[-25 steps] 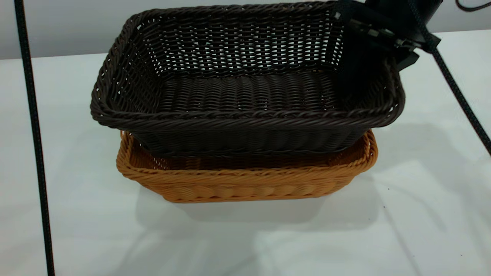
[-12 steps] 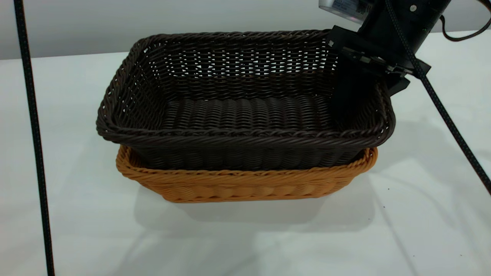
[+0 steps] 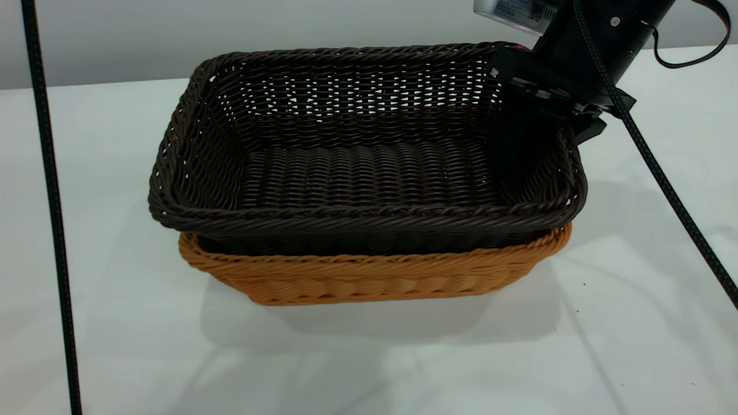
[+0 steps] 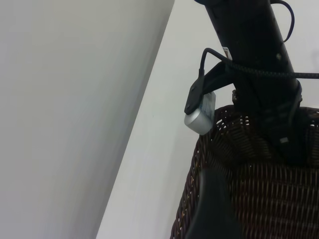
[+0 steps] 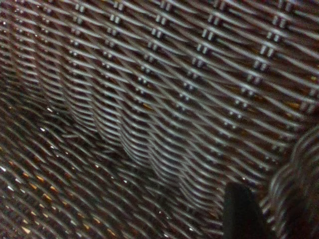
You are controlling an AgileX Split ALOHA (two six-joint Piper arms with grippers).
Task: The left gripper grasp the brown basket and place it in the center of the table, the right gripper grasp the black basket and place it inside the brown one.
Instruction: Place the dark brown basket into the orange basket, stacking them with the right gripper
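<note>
The black basket point(image 3: 369, 167) sits nested in the brown basket point(image 3: 375, 276), their rims almost touching, in the middle of the table point(image 3: 634, 323). My right gripper point(image 3: 556, 124) reaches down from the upper right and straddles the black basket's right wall, shut on it. One of its fingers point(image 5: 240, 211) shows inside against the weave. My left gripper point(image 4: 259, 209) hangs beside and above the black basket point(image 4: 259, 199), open and holding nothing. Only one of its fingers point(image 4: 214, 204) shows.
A black cable point(image 3: 49, 190) hangs down the left side of the exterior view. The right arm's braided cable point(image 3: 663, 173) slants across the table's right. The right arm's silver module point(image 4: 200, 113) shows near the basket's corner.
The right gripper has come down with the black basket, which has sunk from above the brown basket into it. The brown basket has stayed put.
</note>
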